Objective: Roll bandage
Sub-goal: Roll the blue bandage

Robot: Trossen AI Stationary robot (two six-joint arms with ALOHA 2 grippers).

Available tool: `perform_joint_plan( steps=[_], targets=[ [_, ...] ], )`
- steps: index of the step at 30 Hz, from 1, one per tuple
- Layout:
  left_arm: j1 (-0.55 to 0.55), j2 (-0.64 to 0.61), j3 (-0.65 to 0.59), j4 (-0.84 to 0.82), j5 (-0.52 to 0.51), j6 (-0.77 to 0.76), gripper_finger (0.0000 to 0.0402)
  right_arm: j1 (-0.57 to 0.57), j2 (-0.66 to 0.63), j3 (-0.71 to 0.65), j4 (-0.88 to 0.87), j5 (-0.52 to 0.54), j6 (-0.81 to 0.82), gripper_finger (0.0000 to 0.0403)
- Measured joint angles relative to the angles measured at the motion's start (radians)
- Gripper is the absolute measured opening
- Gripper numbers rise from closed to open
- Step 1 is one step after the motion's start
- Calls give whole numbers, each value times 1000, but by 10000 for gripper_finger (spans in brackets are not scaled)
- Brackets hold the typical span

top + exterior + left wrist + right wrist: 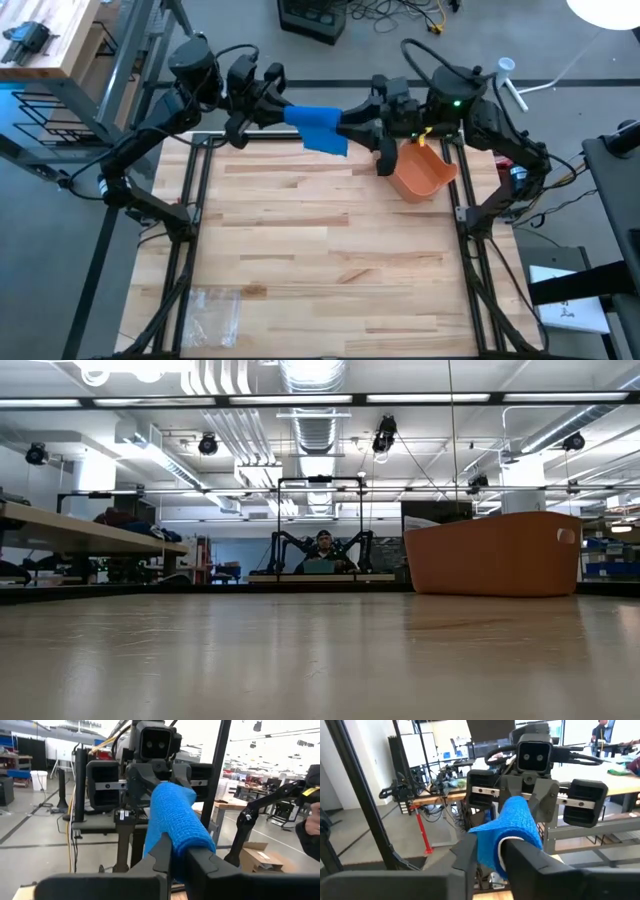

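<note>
High view first: the left gripper (283, 108) and the right gripper (345, 125) meet nose to nose above the far edge of the table, with the blue stretchy bandage roll (318, 128) spanning the gap between them, held up off the wood. From the left wrist view, the left gripper (177, 854) has its dark fingers (160, 852) pinched tight on the near end of the bandage roll (175, 817). From the right wrist view, the right gripper (487, 851) stands narrowly parted around the other end of the bandage roll (512, 827), its fingers (520, 852) on either side of the cloth, and a loose flap hangs from the roll. Just beside the right gripper sits an orange plastic bin (422, 172) on the light butcher-block wooden table (320, 260). Well apart, at the near left corner, lies a clear plastic wrapper (212, 310).
</note>
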Motion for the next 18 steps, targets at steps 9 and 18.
perform_joint_plan(
  steps=[9, 18],
  targets=[
    [12, -9, 105, 3, 21, -11, 7, 6, -66, 58, -95, 0, -76, 151],
    [14, -9, 152, -1, 19, -22, 7, 6, -28, 56, -12, 39, -109, 149]
  ],
)
